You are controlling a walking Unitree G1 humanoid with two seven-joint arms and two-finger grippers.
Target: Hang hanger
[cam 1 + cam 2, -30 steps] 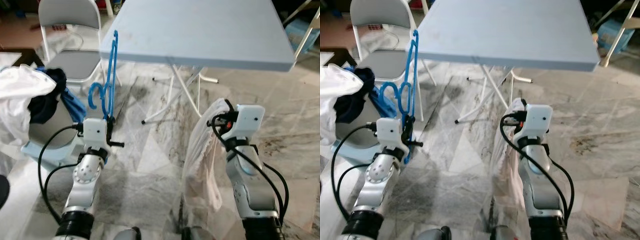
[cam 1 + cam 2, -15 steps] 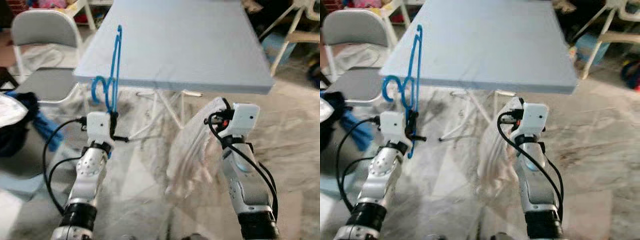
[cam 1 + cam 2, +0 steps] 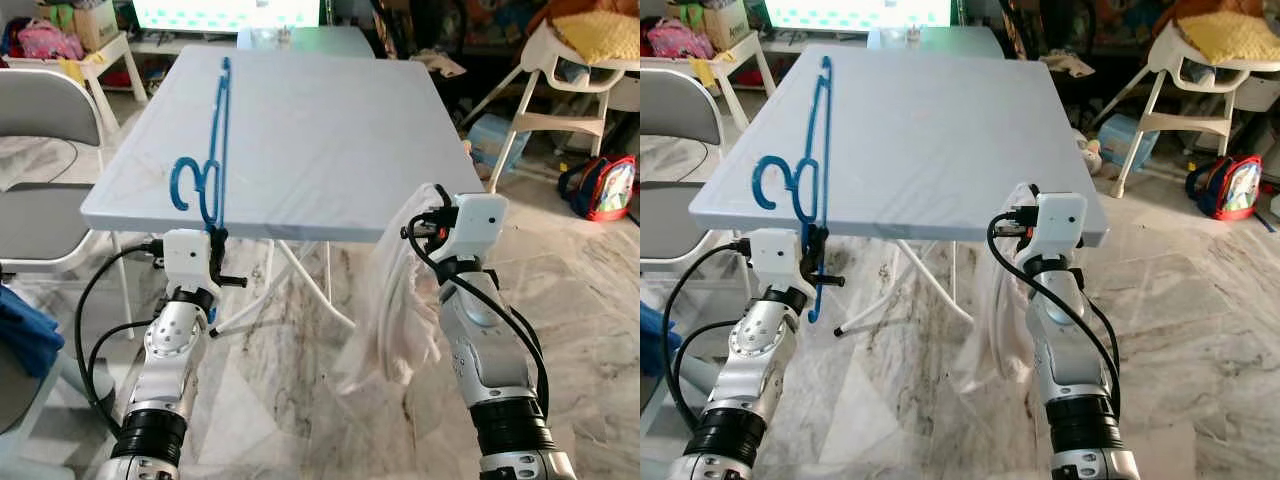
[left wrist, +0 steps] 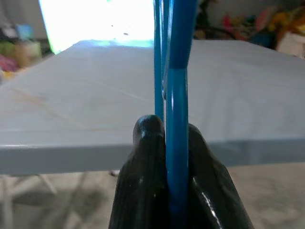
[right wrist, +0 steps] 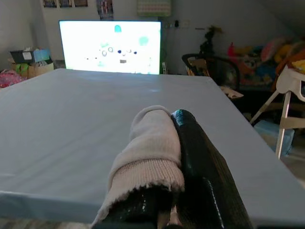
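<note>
Hanger (image 3: 213,150) stands pinched in the left hand (image 4: 167,143); right hand (image 5: 176,138) clamps pale cloth (image 3: 395,300).

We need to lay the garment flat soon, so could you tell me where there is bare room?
The blue table top is bare from near edge to far edge. Crowding is at the near edge: blue hanger in left gripper, pale garment in right gripper.

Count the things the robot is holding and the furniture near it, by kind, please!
Blue hanger, in the left gripper: 1
Pale cloth, in the right gripper: 1
Table: 1
Grey folding chair: 1
White high chair: 1
Total: 5
</note>
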